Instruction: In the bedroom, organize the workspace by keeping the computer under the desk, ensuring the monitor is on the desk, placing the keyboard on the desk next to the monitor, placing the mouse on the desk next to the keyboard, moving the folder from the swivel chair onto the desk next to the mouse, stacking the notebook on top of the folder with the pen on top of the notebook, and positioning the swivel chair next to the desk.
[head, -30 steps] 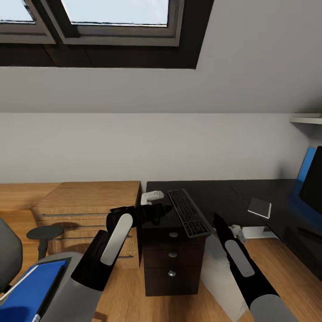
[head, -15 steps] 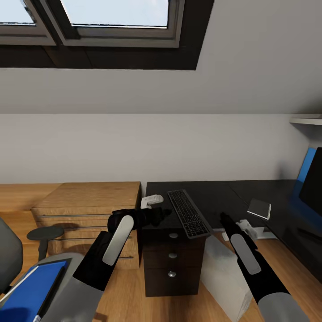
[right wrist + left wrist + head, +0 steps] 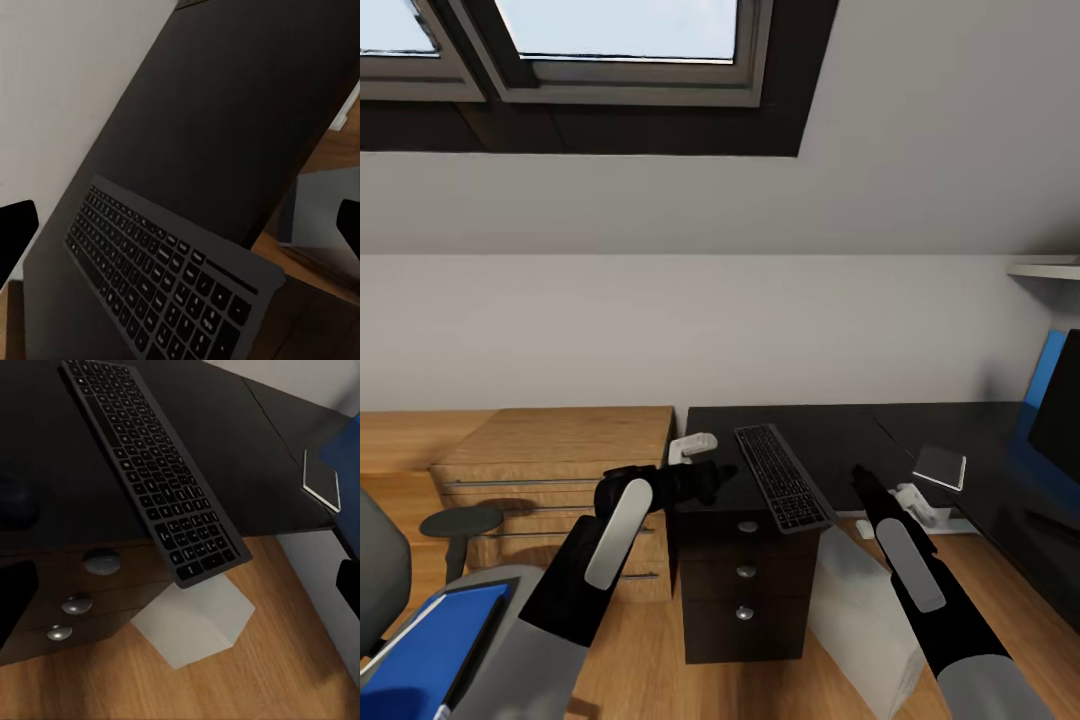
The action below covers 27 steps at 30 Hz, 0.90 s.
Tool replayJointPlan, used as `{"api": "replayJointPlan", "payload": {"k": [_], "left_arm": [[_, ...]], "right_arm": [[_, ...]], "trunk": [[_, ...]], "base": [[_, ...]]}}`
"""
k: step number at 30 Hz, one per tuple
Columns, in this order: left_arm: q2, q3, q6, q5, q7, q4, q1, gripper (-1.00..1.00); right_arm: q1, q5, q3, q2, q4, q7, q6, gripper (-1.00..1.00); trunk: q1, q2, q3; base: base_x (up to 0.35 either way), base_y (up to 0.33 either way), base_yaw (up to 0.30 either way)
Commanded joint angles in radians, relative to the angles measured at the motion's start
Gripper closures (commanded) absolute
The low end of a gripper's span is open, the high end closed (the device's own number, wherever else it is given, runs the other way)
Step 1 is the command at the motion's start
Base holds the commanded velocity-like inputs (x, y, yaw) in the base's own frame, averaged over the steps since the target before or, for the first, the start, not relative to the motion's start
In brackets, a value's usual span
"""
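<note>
The keyboard [image 3: 781, 476] lies flat on the black worktop [image 3: 830, 435], at about 6 o'clock of the head view's centre, running lengthwise from the back of the top to its front edge, where its near end projects slightly past the edge above the three drawers [image 3: 745, 570] with round silver knobs. In the left wrist view the keyboard [image 3: 154, 465] overhangs the edge above the knobs, and the light-grey computer [image 3: 193, 622] stands on the wooden floor below it. In the head view the computer [image 3: 860, 610] sits at 5 o'clock, beside the drawers and under the worktop. The monitor [image 3: 1058, 410] stands on the worktop at 3 o'clock, cut off by the picture edge. A small grey-white pad [image 3: 941, 465] lies flat on the worktop between keyboard and monitor, apart from both. The left claw [image 3: 705, 478] hovers at the worktop's left corner, just beside the keyboard's left side, not touching it; whether its fingers are apart or together cannot be told. The right claw [image 3: 863, 480] hangs near the worktop's front edge, at 3 o'clock of the keyboard's near end; its state cannot be told either. The blue folder [image 3: 425, 655] lies on the seat of the swivel chair [image 3: 380, 570] at 8 o'clock, well apart from the worktop. A wooden chest [image 3: 560, 470] stands against the worktop's left side.
</note>
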Motion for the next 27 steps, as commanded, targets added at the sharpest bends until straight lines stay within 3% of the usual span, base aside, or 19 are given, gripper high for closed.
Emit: {"api": "replayJointPlan", "payload": {"k": [1,16,20,27], "left_arm": [[0.000,0.001,0.003,0.011,0.010,-0.001,-0.001,-1.00],[0.000,0.012,0.003,0.011,0.011,-0.001,-0.001,-1.00],[0.000,0.014,0.003,0.010,0.011,-0.001,-0.001,-1.00],[0.001,0.014,0.001,0.009,0.011,-0.002,-0.001,-1.00]], "right_arm": [[0.000,-0.003,0.003,-0.001,-0.002,-0.007,0.002,-1.00],[0.001,-0.001,0.004,-0.005,-0.007,0.027,0.003,-1.00],[0.002,-0.001,0.005,-0.003,-0.006,0.028,0.003,-1.00],[0.002,0.000,0.005,-0.001,-0.003,0.029,0.001,-1.00]], "trunk": [[0.000,-0.001,-0.001],[0.000,-0.001,-0.001],[0.000,-0.001,-0.001],[0.000,-0.001,-0.001]], "base": [[0.000,-0.046,0.000],[0.000,-0.262,0.000],[0.005,-0.049,0.000],[0.223,-0.230,0.000]]}}
